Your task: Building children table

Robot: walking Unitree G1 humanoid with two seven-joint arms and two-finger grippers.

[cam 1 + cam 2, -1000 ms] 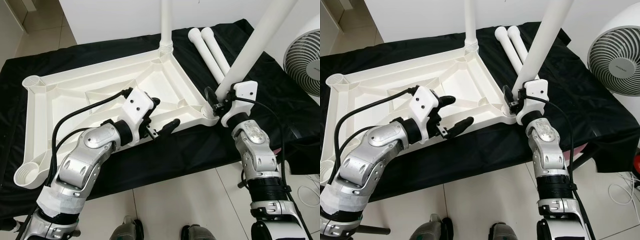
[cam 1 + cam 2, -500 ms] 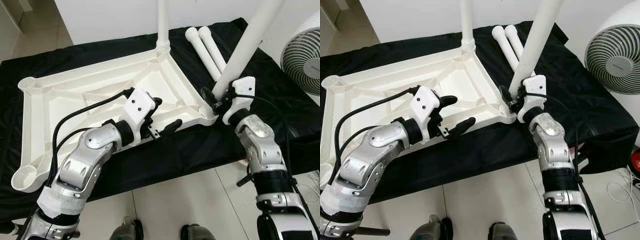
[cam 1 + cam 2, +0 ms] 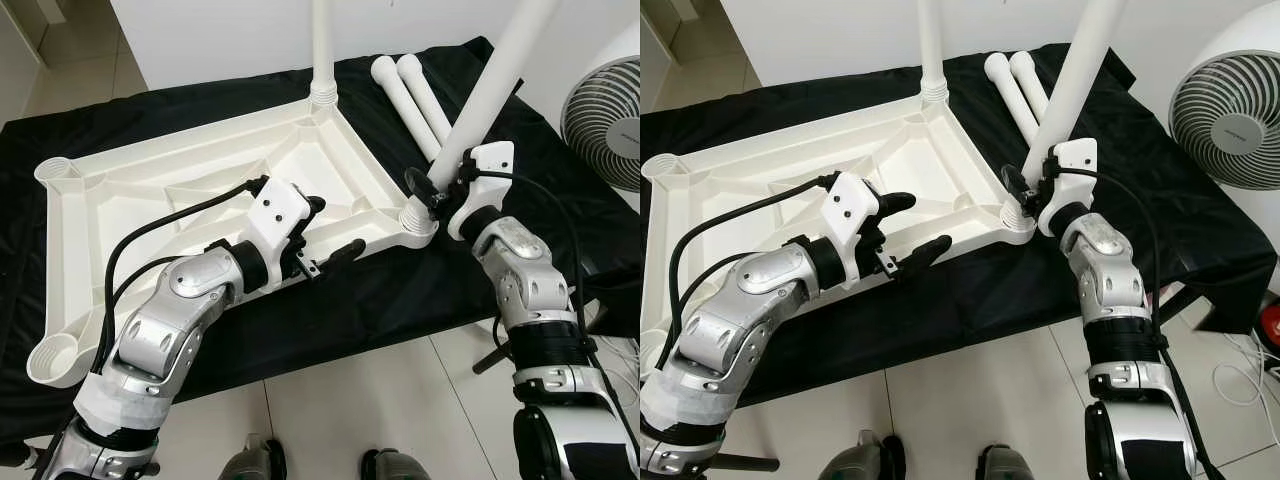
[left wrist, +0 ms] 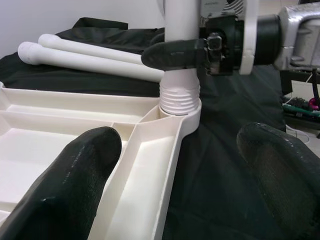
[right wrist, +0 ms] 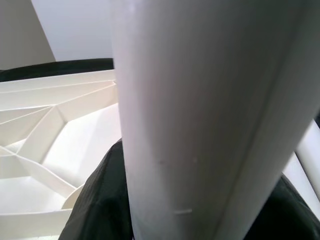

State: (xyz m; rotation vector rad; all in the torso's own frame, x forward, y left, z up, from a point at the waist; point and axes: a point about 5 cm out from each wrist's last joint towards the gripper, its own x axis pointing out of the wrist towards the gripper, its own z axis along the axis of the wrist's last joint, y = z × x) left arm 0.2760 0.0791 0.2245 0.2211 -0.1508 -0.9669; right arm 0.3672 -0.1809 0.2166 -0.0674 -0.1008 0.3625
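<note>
While the left gripper waits open-fingered over the upturned table frame, the right gripper clamps a white leg, seemingly screwing it into the corner socket just below its fingers.

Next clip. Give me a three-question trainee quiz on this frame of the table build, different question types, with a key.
1. True or false: the left claw is shut on the tabletop.
2. How many loose table legs lie on the black cloth?
3. The right claw grips: A) the fan B) the leg at the near corner socket C) the cable.

Key: 1 false, it is open over the rim. 2 two. 3 B.
</note>
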